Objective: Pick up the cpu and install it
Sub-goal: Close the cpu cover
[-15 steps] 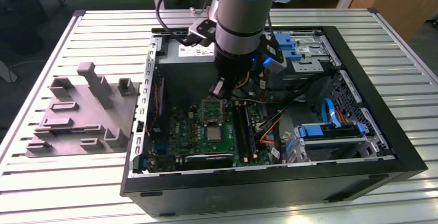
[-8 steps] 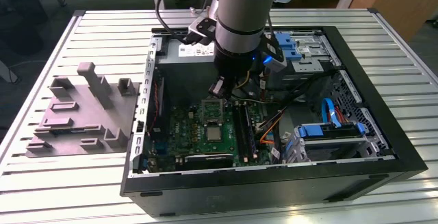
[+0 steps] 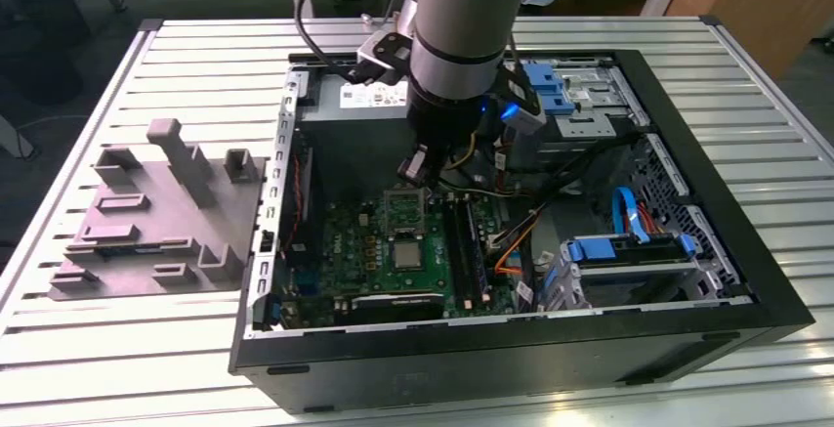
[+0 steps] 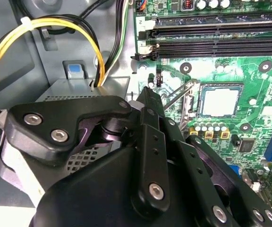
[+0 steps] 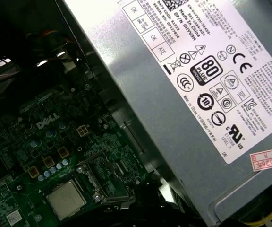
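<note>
slatted table (image 3: pixel 131 349) bore open pc case (image 3: pixel 729 251). cpu (image 4: pixel 219 101) sat in socket, 3 o'clock of gripper (image 4: pixel 148 101); grip state: shut, empty. advised: verify flush seating.

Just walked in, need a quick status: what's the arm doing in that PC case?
The arm has its gripper lowered inside the open computer case, above the green motherboard and next to the grey power supply. The cpu already lies flat in its socket on the board, visible in both wrist views. The socket's retention frame looks swung open beside it, so the chip seems placed but not clamped. The grey moulded tray sits on the table at the exterior view's left, outside the case.
</note>
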### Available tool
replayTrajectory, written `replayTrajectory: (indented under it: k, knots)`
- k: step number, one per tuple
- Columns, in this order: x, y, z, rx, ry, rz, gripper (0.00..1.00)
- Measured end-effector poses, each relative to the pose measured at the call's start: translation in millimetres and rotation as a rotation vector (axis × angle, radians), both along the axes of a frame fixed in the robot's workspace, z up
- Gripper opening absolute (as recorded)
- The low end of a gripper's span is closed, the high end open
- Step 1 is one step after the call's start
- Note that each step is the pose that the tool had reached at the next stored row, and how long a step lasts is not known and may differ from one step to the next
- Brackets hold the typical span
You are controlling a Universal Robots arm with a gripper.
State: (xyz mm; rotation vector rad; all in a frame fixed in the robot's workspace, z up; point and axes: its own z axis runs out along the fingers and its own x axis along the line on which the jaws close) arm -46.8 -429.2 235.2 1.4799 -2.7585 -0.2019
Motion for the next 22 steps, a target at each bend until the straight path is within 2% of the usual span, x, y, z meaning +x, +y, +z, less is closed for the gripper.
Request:
replayTrajectory:
  k: [4, 22]
  knots:
    - [0.0, 0.0, 0.4, 0.0001, 0.0031, 0.015, 0.11]
    - [0.0, 0.0, 4.3, 0.0000, 0.0039, 0.016, 0.11]
